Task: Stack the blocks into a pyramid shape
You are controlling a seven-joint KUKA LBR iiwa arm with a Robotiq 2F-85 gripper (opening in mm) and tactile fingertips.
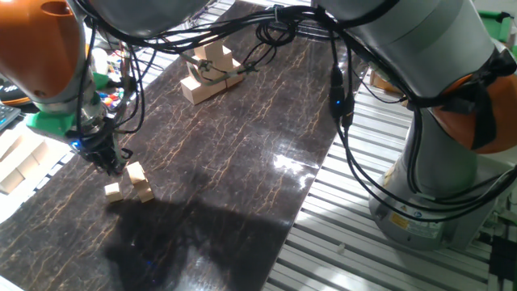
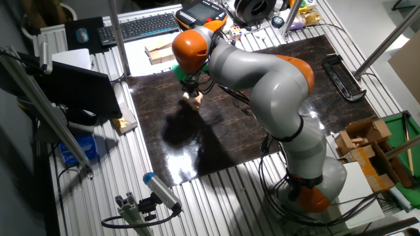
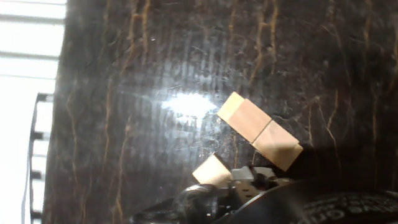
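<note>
We're low over the blocks (image 1: 135, 179) now; gripper (image 1: 109, 164) beside the stacked one, jaw state we can't tell. Ease down square so neighbours stay put.

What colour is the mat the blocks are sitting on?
Dark brown-black mat with thin tan vein-like cracks, clearest in the hand view.

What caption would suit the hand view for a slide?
Looking down past the gripper at three small wooden blocks lying on a dark marbled table, one set apart from a touching pair.
</note>
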